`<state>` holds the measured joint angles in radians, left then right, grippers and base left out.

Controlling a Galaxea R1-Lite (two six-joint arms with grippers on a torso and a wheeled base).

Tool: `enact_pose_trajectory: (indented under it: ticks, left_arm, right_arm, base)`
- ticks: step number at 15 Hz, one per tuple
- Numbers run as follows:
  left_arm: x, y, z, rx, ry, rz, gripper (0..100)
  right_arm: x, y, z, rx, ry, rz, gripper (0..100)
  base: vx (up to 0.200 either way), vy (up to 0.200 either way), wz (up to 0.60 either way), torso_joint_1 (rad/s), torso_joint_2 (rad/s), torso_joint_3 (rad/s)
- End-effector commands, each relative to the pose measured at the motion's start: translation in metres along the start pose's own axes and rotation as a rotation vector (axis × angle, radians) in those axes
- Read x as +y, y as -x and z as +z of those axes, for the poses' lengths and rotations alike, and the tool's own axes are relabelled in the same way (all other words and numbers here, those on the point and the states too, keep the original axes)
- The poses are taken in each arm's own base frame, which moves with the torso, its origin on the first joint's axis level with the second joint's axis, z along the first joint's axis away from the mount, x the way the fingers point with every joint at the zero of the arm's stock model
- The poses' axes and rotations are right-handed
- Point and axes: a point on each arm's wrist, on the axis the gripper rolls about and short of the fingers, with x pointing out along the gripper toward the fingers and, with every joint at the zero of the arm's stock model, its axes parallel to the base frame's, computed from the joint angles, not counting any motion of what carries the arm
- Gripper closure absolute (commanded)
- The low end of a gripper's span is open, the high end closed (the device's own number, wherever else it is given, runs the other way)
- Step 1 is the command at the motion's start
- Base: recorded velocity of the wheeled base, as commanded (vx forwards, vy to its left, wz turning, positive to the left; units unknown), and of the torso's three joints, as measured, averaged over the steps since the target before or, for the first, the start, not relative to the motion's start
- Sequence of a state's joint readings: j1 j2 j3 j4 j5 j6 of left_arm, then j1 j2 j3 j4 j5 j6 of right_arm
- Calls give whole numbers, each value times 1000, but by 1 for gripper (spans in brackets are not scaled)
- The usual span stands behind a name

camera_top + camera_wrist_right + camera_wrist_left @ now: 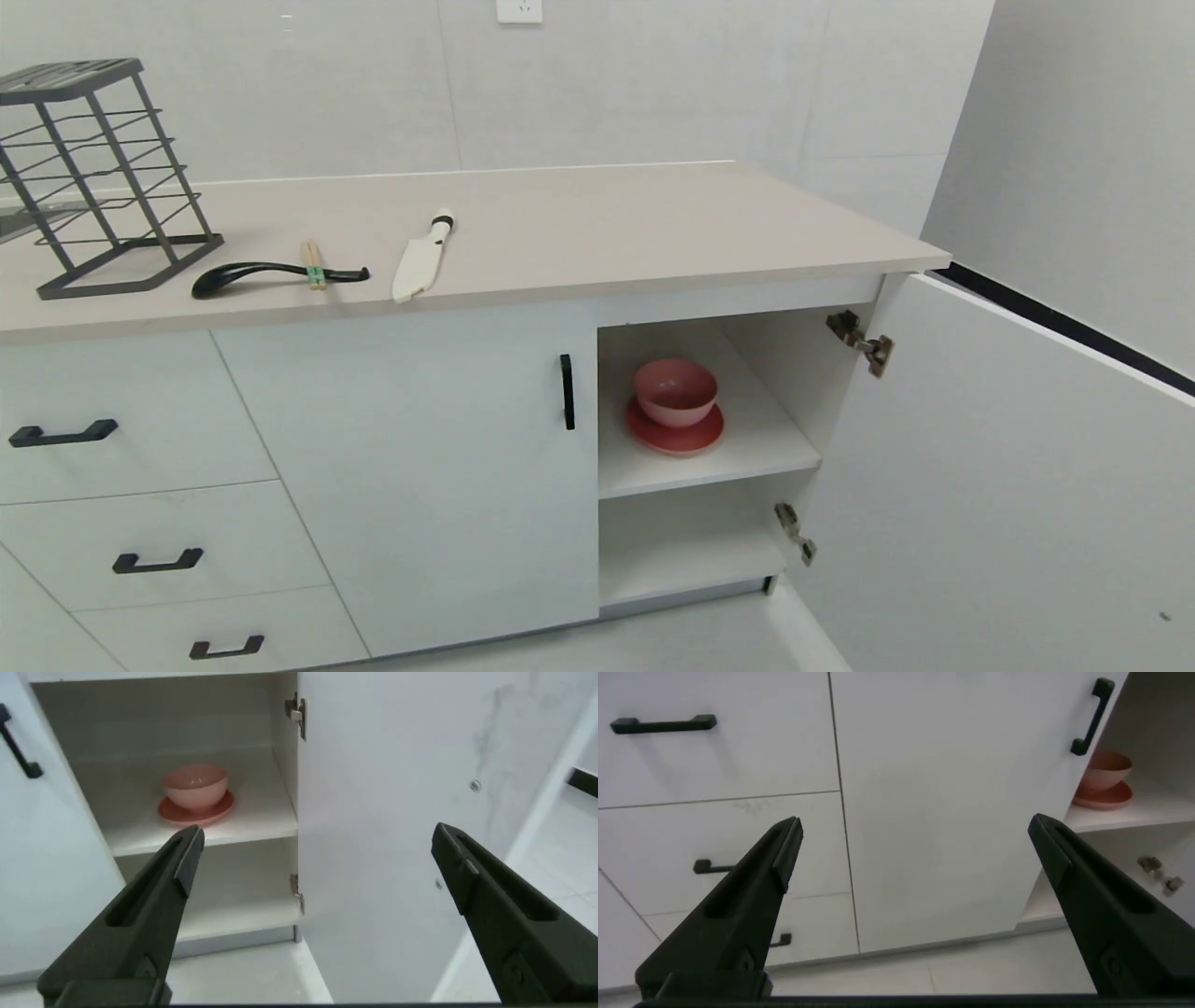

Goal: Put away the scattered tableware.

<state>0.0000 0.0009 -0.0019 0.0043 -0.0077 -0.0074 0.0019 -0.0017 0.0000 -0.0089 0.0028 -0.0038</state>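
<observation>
On the beige countertop point(597, 224) lie a black ladle point(245, 276), a pair of wooden chopsticks point(314, 264) across its handle, and a white sheathed knife point(420, 259) near the front edge. A pink bowl point(676, 390) sits on a red plate point(674, 434) on the upper shelf of the open cabinet, also seen as the bowl point(195, 786) and bowl point(1105, 768). My left gripper point(915, 840) is open, facing the closed cabinet door low down. My right gripper point(313, 849) is open, facing the open cabinet and its door's inner side.
A dark wire rack point(98, 177) stands at the counter's left end. The cabinet door point(990, 467) is swung wide open to the right. Drawers with black handles point(63, 434) fill the left side; a closed door with a vertical handle point(567, 391) sits in the middle.
</observation>
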Motion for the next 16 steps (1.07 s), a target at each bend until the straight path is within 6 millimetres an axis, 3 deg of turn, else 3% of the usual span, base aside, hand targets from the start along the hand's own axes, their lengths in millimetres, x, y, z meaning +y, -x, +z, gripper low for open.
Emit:
enact_pose_trajectory:
  ticks: [1,11,14,16]
  left_arm:
    - [0,0,0,-2,0,0,0]
    - [0,0,0,-2,-6,0,0]
    - [0,0,0,0,-4,0,0]
    - [0,0,0,-2,-4,-2,0]
  right_arm:
    - [0,0,0,3,1,0,0]
    - [0,0,0,3,1,1,0]
    - [0,0,0,3,1,1,0]
    - [0,0,0,3,1,1,0]
  base:
    - [-200,-200,0,-2,2,2]
    - [0,-200,0,3,2,4]
    - [-200,0,0,5,2,2]
    - [0,-200,0,10,5,0]
